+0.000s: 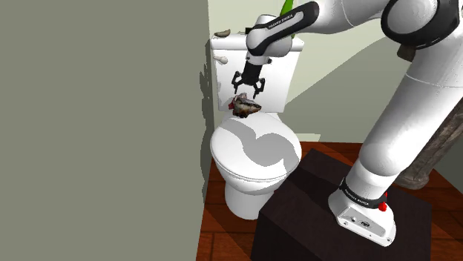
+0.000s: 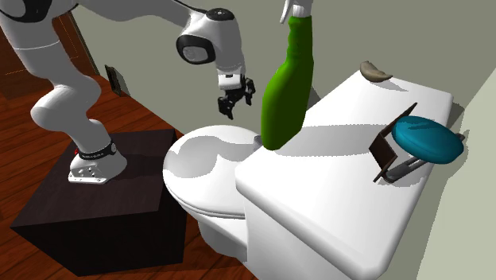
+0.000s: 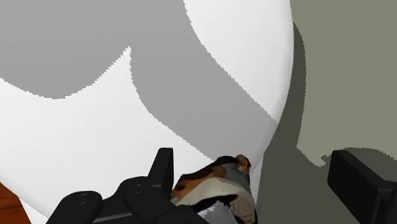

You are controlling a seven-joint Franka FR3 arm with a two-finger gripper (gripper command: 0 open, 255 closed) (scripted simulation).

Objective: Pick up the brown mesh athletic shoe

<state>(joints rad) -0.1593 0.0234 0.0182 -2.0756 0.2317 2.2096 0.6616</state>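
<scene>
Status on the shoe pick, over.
End effector open, just above shoe. Shoe at rear of toilet lid, not gripped. Tank close behind it.

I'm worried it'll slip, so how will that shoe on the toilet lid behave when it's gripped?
The shoe looks small beside the open gripper, so it is probably light. Its lumpy upper likely gives when squeezed. The toilet lid is smooth and domed, so a nudge could slide it.

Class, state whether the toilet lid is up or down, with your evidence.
Down. The toilet lid lies flat over the bowl, its white top unbroken in both exterior views.
</scene>
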